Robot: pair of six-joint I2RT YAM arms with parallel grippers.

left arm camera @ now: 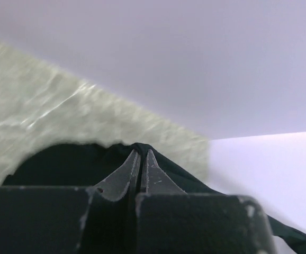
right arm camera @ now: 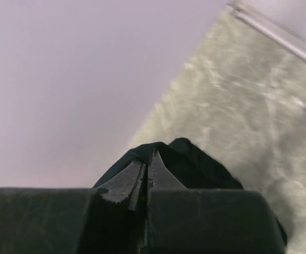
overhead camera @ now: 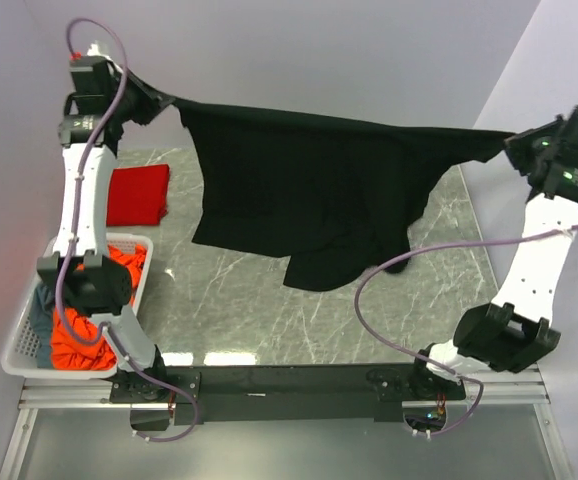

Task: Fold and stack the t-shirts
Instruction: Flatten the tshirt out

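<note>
Top external | left gripper (overhead camera: 167, 100) and right gripper (overhead camera: 510, 142) pinched shut on black t-shirt (overhead camera: 309, 190), stretched aloft above table (overhead camera: 449, 262), unfolded | red t-shirt (overhead camera: 137, 194) folded at left edge | orange-red t-shirt (overhead camera: 74, 345) in basket (overhead camera: 21, 345), pending

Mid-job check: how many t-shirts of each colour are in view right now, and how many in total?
black t-shirt: 1
red t-shirt: 1
orange-red t-shirt, in the basket: 1
grey-blue t-shirt, in the basket: 1
Total: 4
</note>
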